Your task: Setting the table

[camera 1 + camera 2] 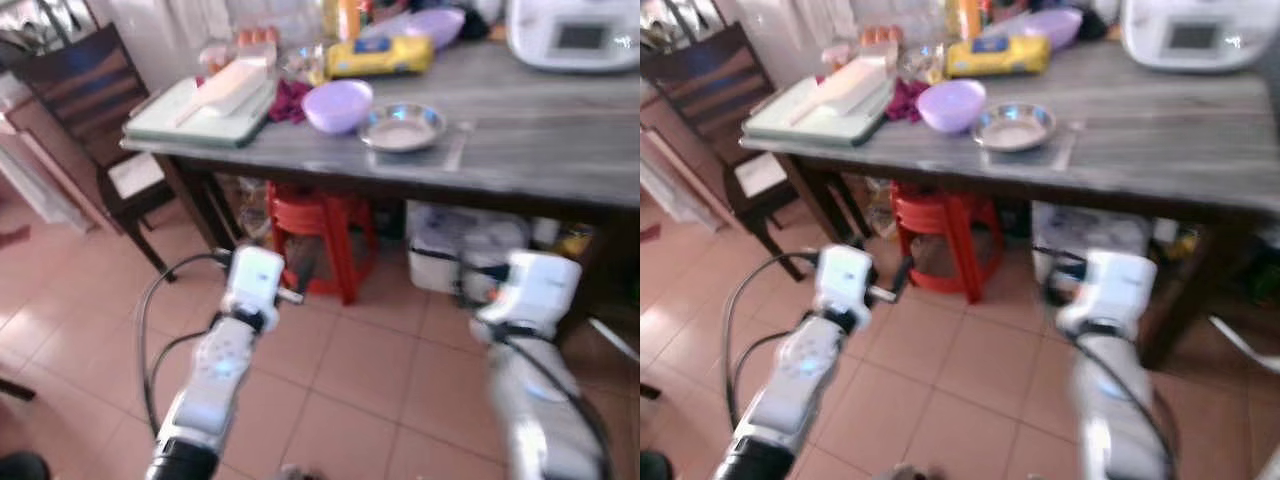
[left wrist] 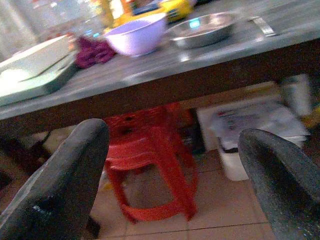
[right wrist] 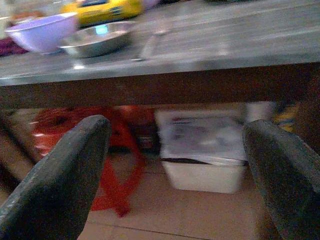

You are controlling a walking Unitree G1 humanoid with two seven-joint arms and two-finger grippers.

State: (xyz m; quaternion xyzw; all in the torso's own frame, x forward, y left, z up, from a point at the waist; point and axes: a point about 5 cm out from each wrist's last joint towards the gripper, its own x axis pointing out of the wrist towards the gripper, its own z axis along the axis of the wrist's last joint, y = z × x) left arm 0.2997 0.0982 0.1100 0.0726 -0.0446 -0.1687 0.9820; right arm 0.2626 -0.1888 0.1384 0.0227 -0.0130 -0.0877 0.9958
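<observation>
Table (image 1: 540,130): upper frame, carrying lilac bowl (image 1: 338,105) beside steel dish (image 1: 402,127).
Left pincer (image 2: 175,175): spread wide, empty.
Right pincer (image 3: 175,170): spread wide, empty.

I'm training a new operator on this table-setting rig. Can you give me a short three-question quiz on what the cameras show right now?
1. True or false: the metal bowl stands beside the purple bowl on the table.
2. What stands under the table? A) red stool B) blue bucket C) green crate
3. Fill in: the left gripper and right gripper both hang ____ the tabletop, fingers apart.

Key: 1 true; 2 A, the red stool; 3 higher than.
</observation>
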